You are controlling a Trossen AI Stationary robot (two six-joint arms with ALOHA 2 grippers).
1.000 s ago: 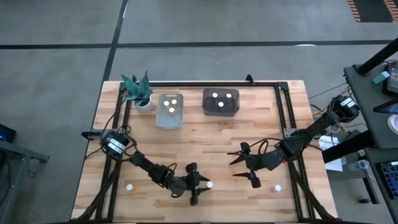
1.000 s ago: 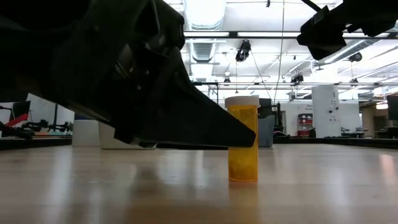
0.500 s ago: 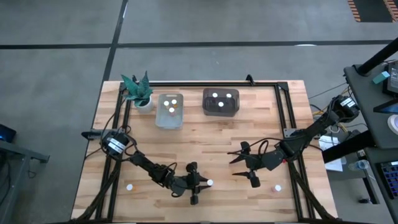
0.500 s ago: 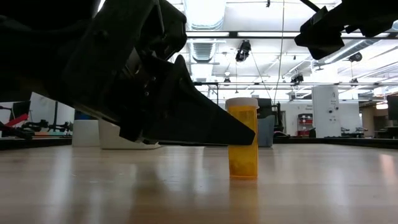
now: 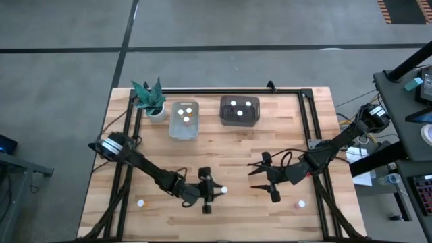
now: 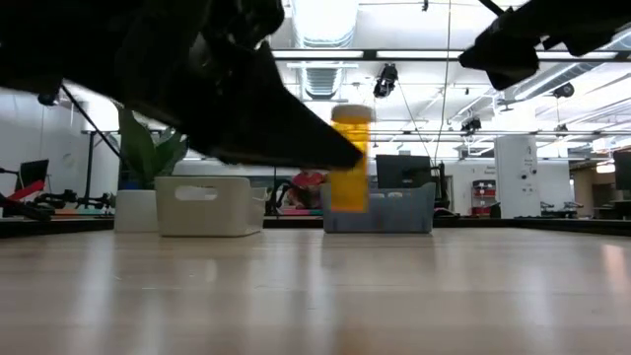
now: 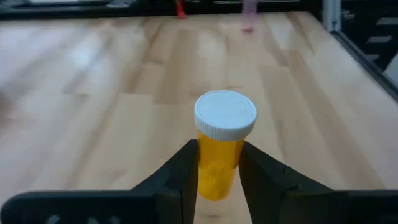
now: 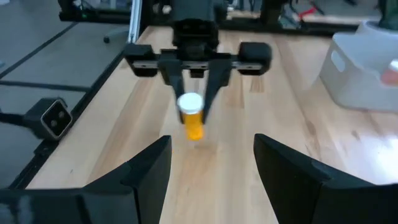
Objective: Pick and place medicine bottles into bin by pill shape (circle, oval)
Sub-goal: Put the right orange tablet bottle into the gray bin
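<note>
- Near table's front edge, high view: left gripper (image 5: 214,192) clamps bottle (image 5: 221,191); right gripper (image 5: 264,181) spread, empty.
- Low view: bottle (image 6: 349,158) lifted off table (image 6: 315,296).
- Left wrist: fingers (image 7: 184,171) pinch bottle's orange body.

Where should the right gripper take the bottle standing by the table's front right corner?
Likely on the orange body just under the cap of that bottle, coming level from the side. It appears upright with bare wood around it, and the right gripper is open nearby. The left gripper holds another bottle.
</note>
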